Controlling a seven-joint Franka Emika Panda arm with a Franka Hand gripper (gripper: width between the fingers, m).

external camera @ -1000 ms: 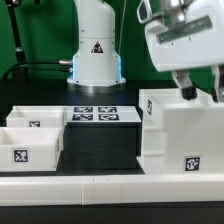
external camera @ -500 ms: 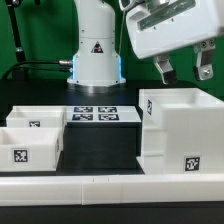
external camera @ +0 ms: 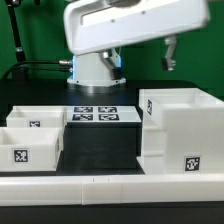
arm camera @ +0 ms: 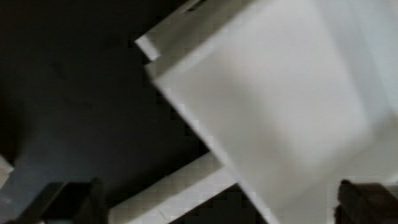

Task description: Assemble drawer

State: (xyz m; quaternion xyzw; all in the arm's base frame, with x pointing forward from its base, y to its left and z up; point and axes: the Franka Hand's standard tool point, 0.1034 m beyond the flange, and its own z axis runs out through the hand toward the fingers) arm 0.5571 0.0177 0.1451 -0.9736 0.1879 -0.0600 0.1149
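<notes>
The drawer's tall white housing [external camera: 180, 130] stands at the exterior view's right, open side up, with a square tag on its front. Two shallow white trays [external camera: 30, 140] with tags sit one behind the other at the exterior view's left. My gripper [external camera: 141, 57] hangs high above the table, up and left of the housing, open and empty, its dark fingers [external camera: 170, 52] spread wide. In the wrist view the gripper [arm camera: 217, 200] is open with dark fingertips [arm camera: 365, 195] at the frame corners. A blurred white housing edge [arm camera: 285, 110] lies far below them.
The marker board [external camera: 105, 115] lies flat between the trays and the housing, in front of the robot base [external camera: 95, 65]. A low white rail [external camera: 110, 185] runs along the front edge. The table top is black.
My gripper has let go at the housing's top rim, risen and swung towards the exterior view's left. The housing and trays have not moved.
</notes>
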